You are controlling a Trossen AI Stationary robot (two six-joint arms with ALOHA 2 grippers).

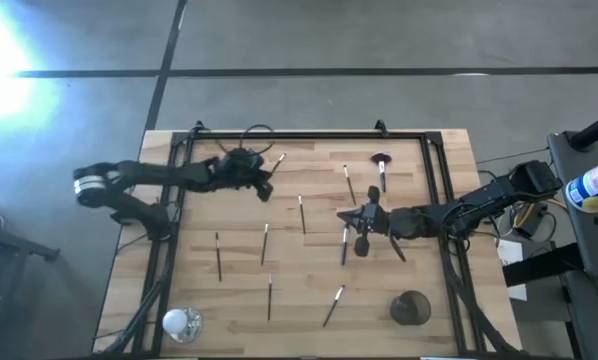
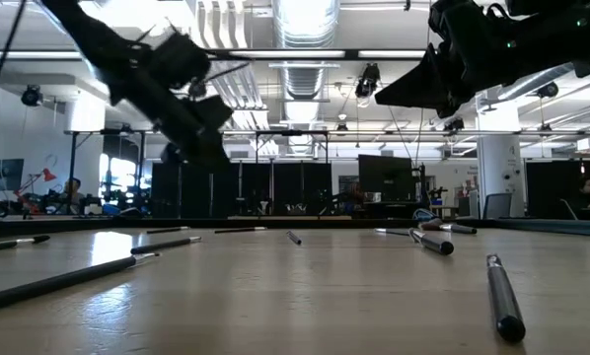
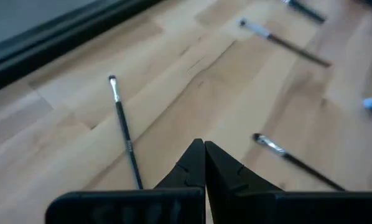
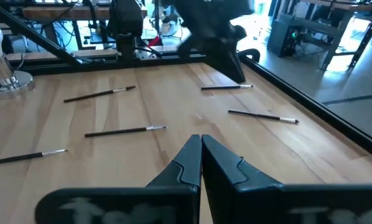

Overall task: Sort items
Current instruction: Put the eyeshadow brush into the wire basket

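Several slim brush-like items lie flat and scattered on the wooden table (image 1: pixel 309 270), among them one (image 1: pixel 301 213) at the middle, one (image 1: pixel 218 255) to the left and one with a wide round dark head (image 1: pixel 381 165) at the far right. My left gripper (image 1: pixel 266 188) hangs shut above the far left part of the table, holding nothing; in its wrist view (image 3: pixel 204 149) an item (image 3: pixel 125 134) lies just past the fingertips. My right gripper (image 1: pixel 344 217) is shut over the middle right, also with nothing in it (image 4: pixel 201 140).
A shiny silver stand with a round white top stands at the near left corner and a dark round cup (image 1: pixel 411 308) at the near right. A black frame (image 1: pixel 309 135) runs along the far and side edges. Bare wood lies between the scattered items.
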